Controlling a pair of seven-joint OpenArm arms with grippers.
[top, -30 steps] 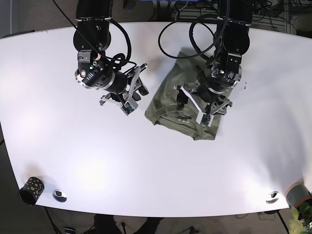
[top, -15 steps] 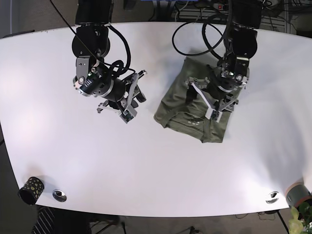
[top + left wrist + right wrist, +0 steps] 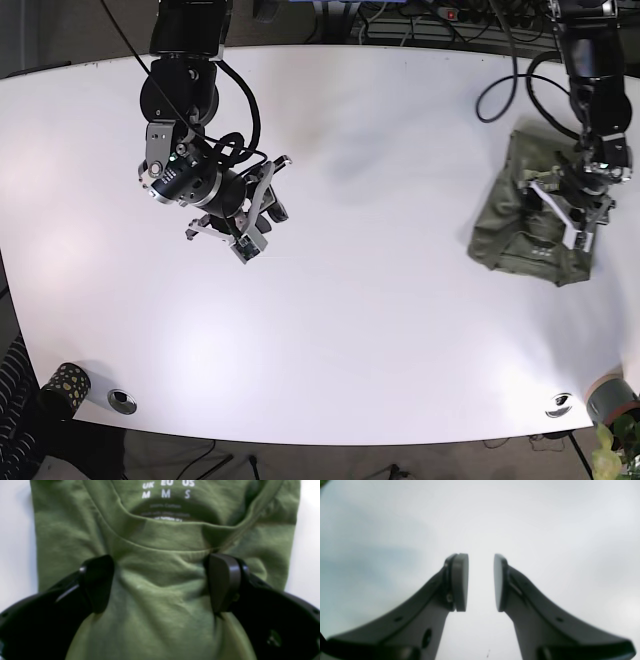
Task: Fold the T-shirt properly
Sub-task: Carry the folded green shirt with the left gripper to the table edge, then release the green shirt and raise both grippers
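The olive green T-shirt [image 3: 518, 225] lies folded into a compact packet near the right edge of the white table [image 3: 380, 300]. My left gripper [image 3: 577, 216] is open and sits down on the shirt's right part. In the left wrist view its two black fingers [image 3: 97, 580] stand wide apart on the cloth [image 3: 160, 610], just below the collar [image 3: 160, 546] and the white size print [image 3: 166, 491]. My right gripper [image 3: 254, 230] hovers over bare table at left centre. Its pads [image 3: 460, 582] are a small gap apart with nothing between them.
A black dotted cup [image 3: 64, 388] and a metal disc [image 3: 122, 401] sit at the front left corner. Another metal disc [image 3: 559, 404] and a grey cup [image 3: 612, 399] are at the front right. Cables hang behind the table's far edge.
The left arm has travelled right, and the folded shirt slid with it from the table's centre to the right edge. The right arm drifted slightly left and toward the front.
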